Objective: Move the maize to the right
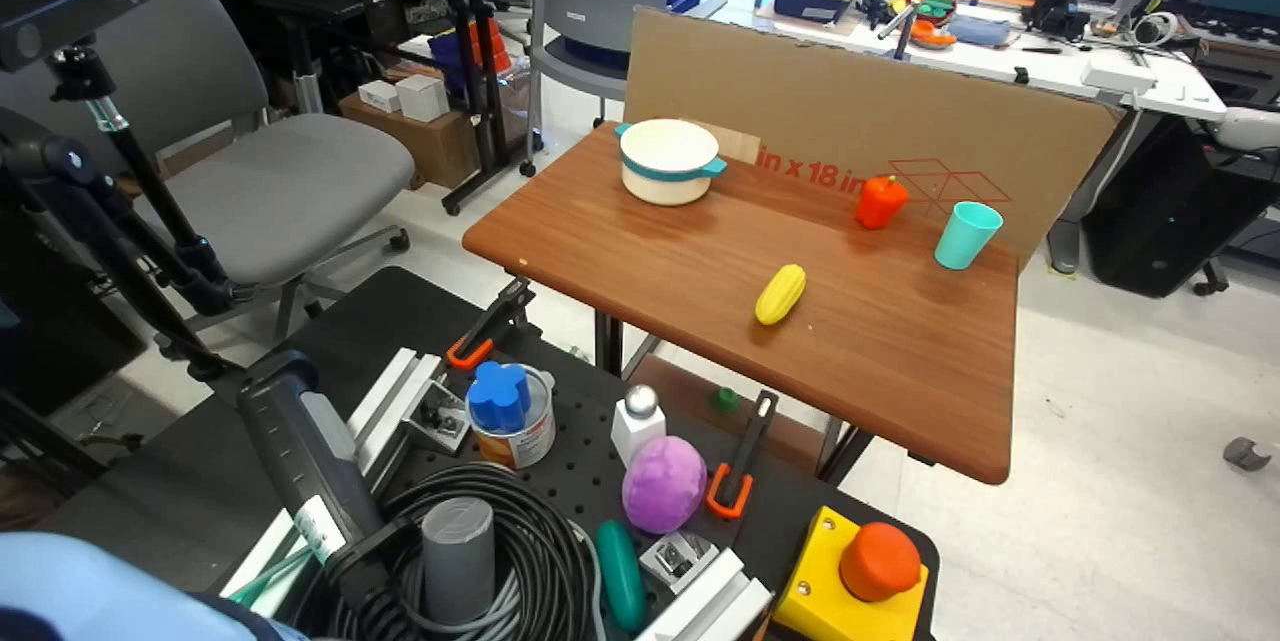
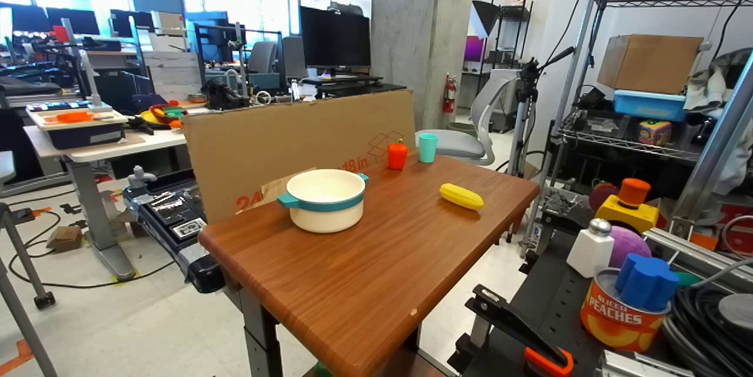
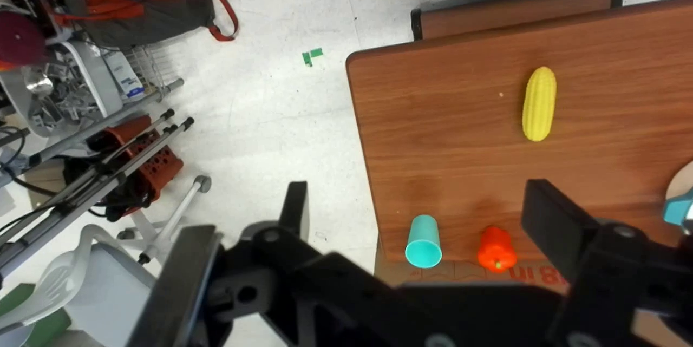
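Note:
The maize point(image 1: 780, 294) is a small yellow corn cob lying on its side on the brown wooden table point(image 1: 600, 231). It also shows in an exterior view point(image 2: 462, 196) and in the wrist view point(image 3: 540, 103), near the table's edge away from the cardboard. My gripper point(image 3: 418, 187) is open and empty, seen in the wrist view with its two fingers wide apart. It is high above the table, and the maize is apart from it, up and to the right of the space between the fingers. The gripper shows at the top edge of the second exterior view.
A white bowl point(image 1: 668, 161) with teal handles stands at one end of the table. A red pepper point(image 1: 881, 202) and a teal cup point(image 1: 968, 235) stand by the upright cardboard point(image 1: 820, 101). A black cart point(image 1: 570, 481) with several objects stands beside the table.

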Tool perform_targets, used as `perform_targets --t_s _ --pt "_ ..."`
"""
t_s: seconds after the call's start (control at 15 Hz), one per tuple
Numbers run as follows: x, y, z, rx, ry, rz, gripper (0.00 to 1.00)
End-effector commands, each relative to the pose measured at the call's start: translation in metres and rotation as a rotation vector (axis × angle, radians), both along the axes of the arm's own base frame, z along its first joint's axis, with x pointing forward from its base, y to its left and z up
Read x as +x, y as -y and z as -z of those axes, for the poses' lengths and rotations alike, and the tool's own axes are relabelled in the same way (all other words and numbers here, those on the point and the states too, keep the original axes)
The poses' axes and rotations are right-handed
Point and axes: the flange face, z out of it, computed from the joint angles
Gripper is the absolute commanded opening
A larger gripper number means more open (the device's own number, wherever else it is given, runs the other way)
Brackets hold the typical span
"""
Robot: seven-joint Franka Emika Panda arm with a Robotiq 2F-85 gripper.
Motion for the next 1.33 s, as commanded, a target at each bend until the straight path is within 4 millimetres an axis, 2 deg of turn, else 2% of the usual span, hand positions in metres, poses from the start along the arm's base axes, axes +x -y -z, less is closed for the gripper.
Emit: perform_targets --t_s 0.0,0.13,0.33,0.8,1.13,1.27 --pt "0.045 -0.019 0.061 0.027 -0.141 -0.038 1.00" --pt "0.063 -0.028 0.103 0.075 -0.241 -0.061 1.00" --pt "0.086 -0.031 0.151 0.107 -0.335 -0.080 1.00" --pt "0.136 -0.024 0.214 0.186 -0.378 -0.107 1.00" --pt "0.156 -0.027 0.267 0.169 -0.351 -0.127 1.00" --pt "0.163 -0.037 0.289 0.176 -0.324 -0.141 1.00"
